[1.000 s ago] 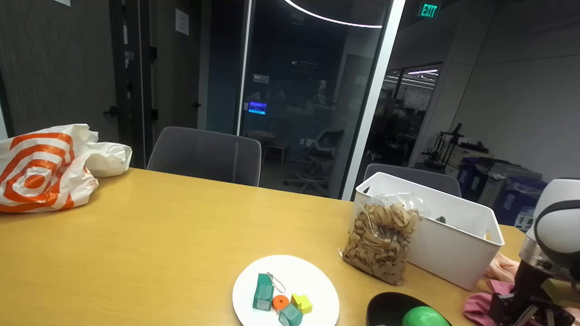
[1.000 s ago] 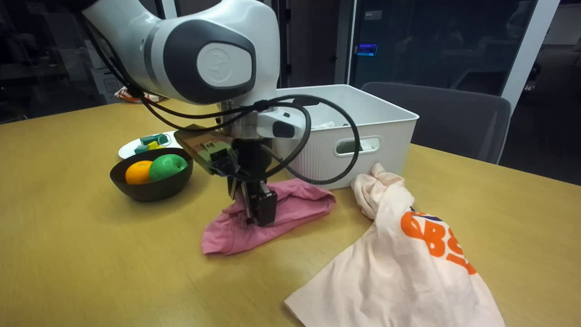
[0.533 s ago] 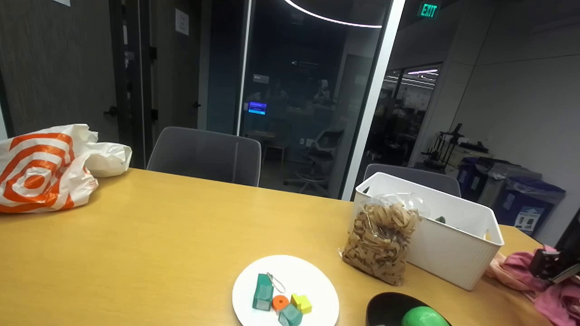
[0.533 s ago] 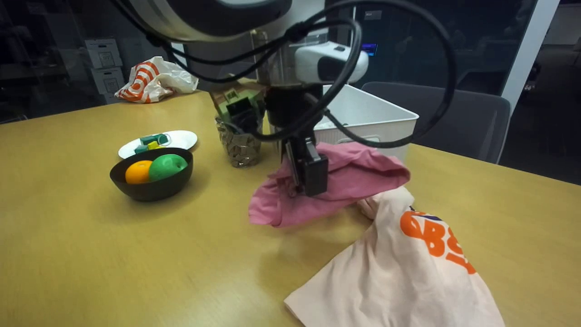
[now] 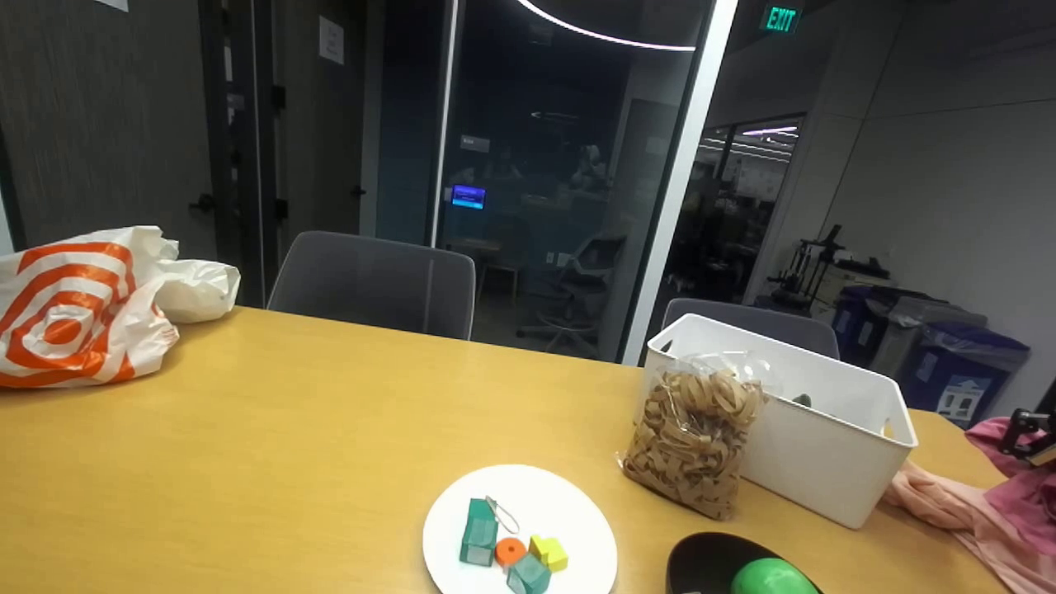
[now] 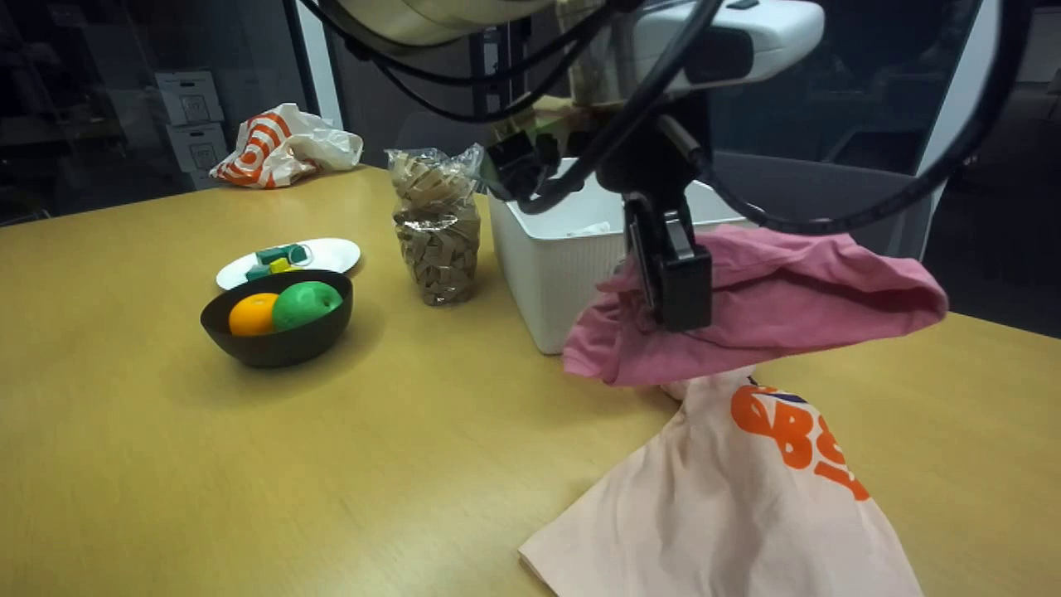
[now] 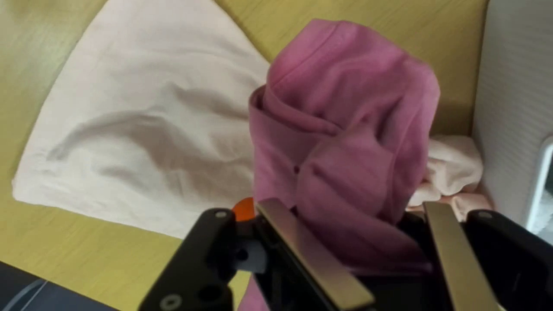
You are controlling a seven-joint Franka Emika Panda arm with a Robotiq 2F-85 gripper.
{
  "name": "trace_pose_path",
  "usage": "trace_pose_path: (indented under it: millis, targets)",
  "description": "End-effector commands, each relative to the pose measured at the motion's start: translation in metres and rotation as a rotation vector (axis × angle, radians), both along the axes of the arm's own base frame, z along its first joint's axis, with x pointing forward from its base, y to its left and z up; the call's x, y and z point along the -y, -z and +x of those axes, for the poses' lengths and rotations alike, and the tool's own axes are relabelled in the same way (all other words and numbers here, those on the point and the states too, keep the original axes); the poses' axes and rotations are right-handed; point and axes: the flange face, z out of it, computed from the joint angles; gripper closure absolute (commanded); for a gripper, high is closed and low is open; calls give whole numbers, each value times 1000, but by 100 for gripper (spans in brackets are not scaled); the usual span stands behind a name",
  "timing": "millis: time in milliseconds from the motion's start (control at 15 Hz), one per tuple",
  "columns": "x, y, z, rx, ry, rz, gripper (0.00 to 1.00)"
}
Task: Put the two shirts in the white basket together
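1. One salmon-pink shirt (image 6: 729,506) lies nearest in an exterior view, spread on the yellow surface (image 6: 331,473) at 5 o'clock from the claw (image 6: 670,319), its turn apparently yet to come.
2. The claw is narrow, pinching the magenta shirt (image 6: 796,307), which hangs above the surface; whether it brushes the salmon-pink shirt I cannot tell.
3. Just behind, at 11 o'clock from the claw, stands the white basket (image 6: 543,290). No shirt shows in it, so I judge one grasp made; two drops and another pick-up remain.
4. About as far off, at 9 o'clock, sits a black bowl (image 6: 278,352) with fruit (image 6: 307,305).
5. Beyond the bowl come a white plate (image 6: 340,254), at its 12 o'clock, and a crumpled plastic bag (image 6: 286,149).
6. Past the surface, in an exterior view, grey chairs (image 5: 375,285) stand before dim glass (image 5: 544,124); an EXIT sign (image 5: 780,19) glows toward 1 o'clock.
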Motion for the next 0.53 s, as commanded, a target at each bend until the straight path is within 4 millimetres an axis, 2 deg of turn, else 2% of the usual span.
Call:
trace_pose_path:
  millis: [0,467]
  targets:
    - [23,22,28,-26,117,-42,90]
    - [24,102,56,-123,98,-98,91]
